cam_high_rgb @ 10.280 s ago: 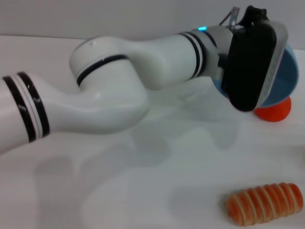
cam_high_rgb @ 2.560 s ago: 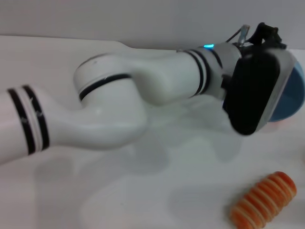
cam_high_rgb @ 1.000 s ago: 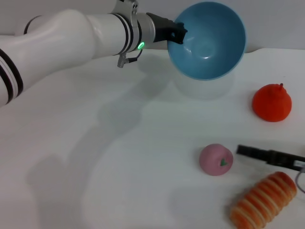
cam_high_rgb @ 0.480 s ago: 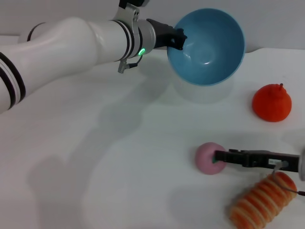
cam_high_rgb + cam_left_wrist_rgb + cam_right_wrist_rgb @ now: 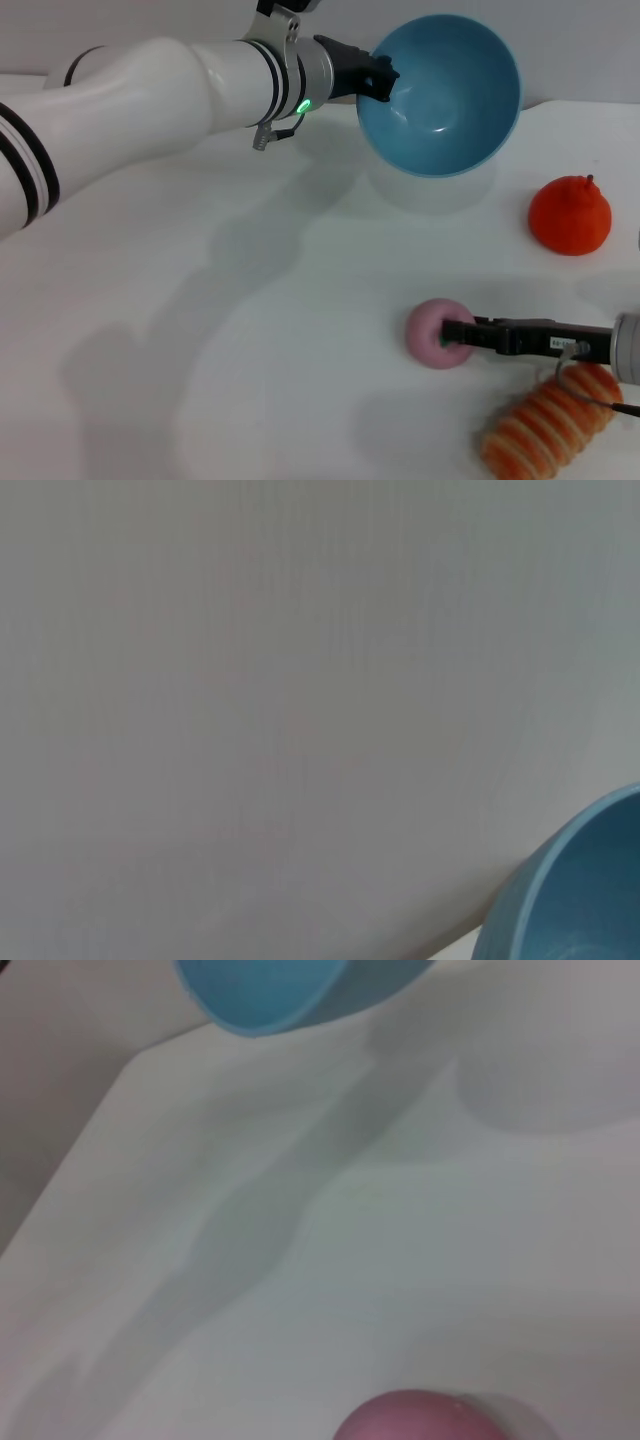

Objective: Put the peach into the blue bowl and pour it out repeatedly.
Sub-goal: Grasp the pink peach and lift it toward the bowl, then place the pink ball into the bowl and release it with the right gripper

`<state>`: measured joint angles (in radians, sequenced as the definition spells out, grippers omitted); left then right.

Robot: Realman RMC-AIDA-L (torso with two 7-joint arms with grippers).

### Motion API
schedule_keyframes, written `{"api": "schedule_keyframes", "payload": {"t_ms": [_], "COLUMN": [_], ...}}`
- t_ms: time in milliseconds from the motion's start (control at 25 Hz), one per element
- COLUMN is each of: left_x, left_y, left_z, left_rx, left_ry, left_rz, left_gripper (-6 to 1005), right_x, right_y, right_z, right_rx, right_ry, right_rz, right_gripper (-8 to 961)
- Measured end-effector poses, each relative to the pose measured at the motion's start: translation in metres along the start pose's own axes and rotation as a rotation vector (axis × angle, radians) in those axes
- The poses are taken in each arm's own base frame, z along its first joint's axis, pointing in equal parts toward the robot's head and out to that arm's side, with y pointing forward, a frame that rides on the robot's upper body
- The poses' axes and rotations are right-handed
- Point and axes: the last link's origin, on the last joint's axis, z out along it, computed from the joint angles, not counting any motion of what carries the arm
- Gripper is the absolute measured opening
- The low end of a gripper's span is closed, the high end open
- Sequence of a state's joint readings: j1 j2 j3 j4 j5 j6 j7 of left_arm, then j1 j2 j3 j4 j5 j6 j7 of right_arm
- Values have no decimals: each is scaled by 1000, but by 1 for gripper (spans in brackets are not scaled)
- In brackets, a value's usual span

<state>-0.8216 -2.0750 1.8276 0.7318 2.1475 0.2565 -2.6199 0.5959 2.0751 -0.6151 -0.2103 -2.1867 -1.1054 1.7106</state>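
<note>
The left gripper (image 5: 385,78), upper centre, holds the glossy light-blue bowl (image 5: 445,90) tilted above the white desk (image 5: 200,330), jaws clamped on its rim. Lower right, the right gripper (image 5: 458,333) touches the small pink peach (image 5: 428,332); its arm is cut off, and whether its jaws are apart I cannot tell.

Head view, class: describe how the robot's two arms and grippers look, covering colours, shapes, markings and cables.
The left arm is glossy white and rounded, with paired black bands, a green light near the wrist and a small grey cable loop. The left gripper is black. The right gripper is slim and black, on a grey-white wrist with a thin dark cable.
</note>
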Motion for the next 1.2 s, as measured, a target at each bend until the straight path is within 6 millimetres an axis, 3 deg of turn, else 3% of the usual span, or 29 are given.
{"api": "schedule_keyframes", "payload": {"t_ms": [200,360,520,640,800,1000,1200], "left_x": [0,-1,-2,-3,-15,-32,-35], "left_y": [0,-1,-2,-2,-7,-7,1], "left_z": [0,0,0,-1,-1,-2,-3], "left_rx": [1,3,6,7,4,-30,-70], "left_ry": [3,1,0,-4,-63,-183,-303], "left_rz": [-1,-3,-5,-5,-1,15,102], "left_gripper": [-1,-2,-2,-2,-2,-1,-2], "right_x": [-1,-7,-11,-20,-44,-69,-93], "right_y": [-1,4,7,12,17,32,46], "right_z": [-1,1,1,-5,-30,-79,-105], "right_rx": [1,-21,-40,-79,-150,-233,-248], "right_ry": [-11,-46,-61,-79,-97,-112,-121], "right_rz": [-41,-100,-119,-152,-164,-249,-279], "right_gripper": [683,506,262,175,103,73,58]}}
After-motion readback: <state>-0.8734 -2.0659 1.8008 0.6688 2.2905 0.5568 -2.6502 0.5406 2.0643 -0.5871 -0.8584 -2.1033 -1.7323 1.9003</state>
